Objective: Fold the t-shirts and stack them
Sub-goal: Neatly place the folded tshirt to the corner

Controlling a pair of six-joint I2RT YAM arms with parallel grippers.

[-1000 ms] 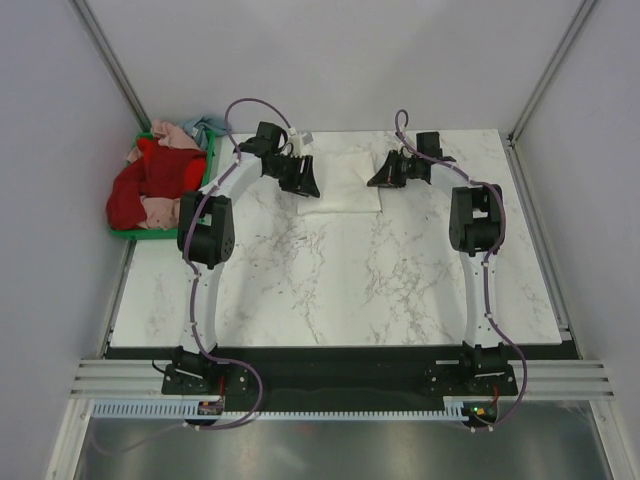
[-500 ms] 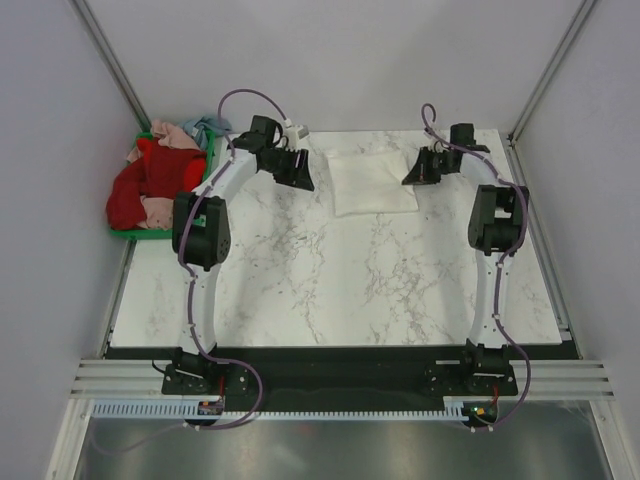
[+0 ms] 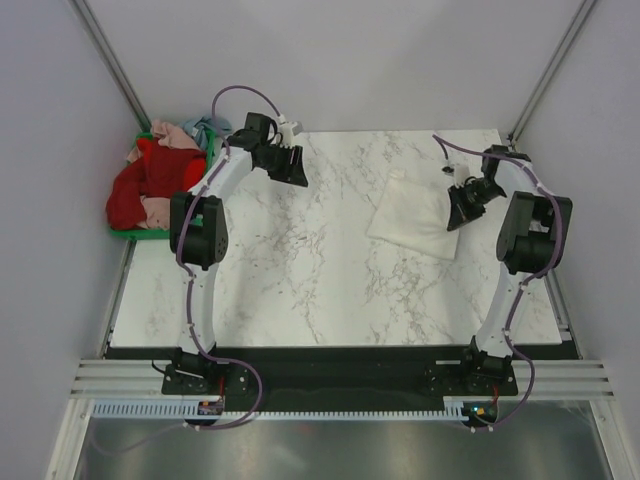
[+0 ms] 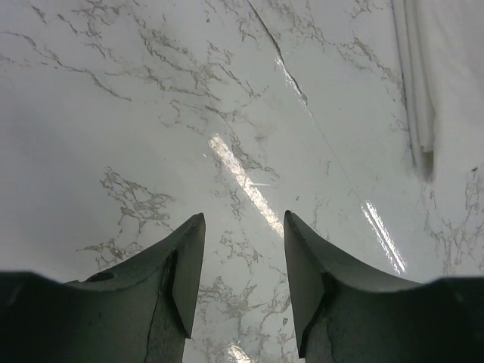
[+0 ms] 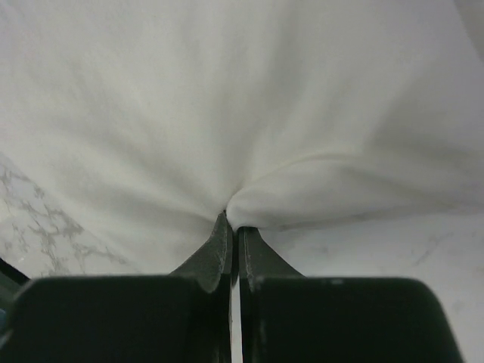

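Top view. Shows the cream-white t-shirt [image 3: 415, 215] folded into a flat, roughly square pad with no print visible, lying askew on the right half of the table [image 3: 300, 280]. Pinched at its right edge by the right jaws, at the end of the right arm [image 3: 530, 230]. Well apart from it, over the far left of the table, the left jaws on the left arm [image 3: 228, 175]. On the table's far left corner, a green crate [image 3: 125, 233] heaped with loose, unfolded red, pink and pale blue shirts [image 3: 150, 185].

Against a second ago: then at the far middle of the table, square to its edges, between both sets of jaws. Now dragged to the right and turned, with the right arm swung outward and the left jaws drawn slightly back toward the crate.

Left wrist view. Shows the left jaws standing apart with nothing between them, only bare marble below. Catches the stacked fold edges of the cream-white t-shirt [image 4: 423, 83] at the upper right, clear of the fingers [image 4: 185, 280].

Right wrist view. Shows the right jaws closed tight on a pucker of the cream-white t-shirt [image 5: 242, 106], with cloth fanning out smoothly from the tips and filling most of the frame. Marble of the table [image 5: 45, 219] at the lower corners only.
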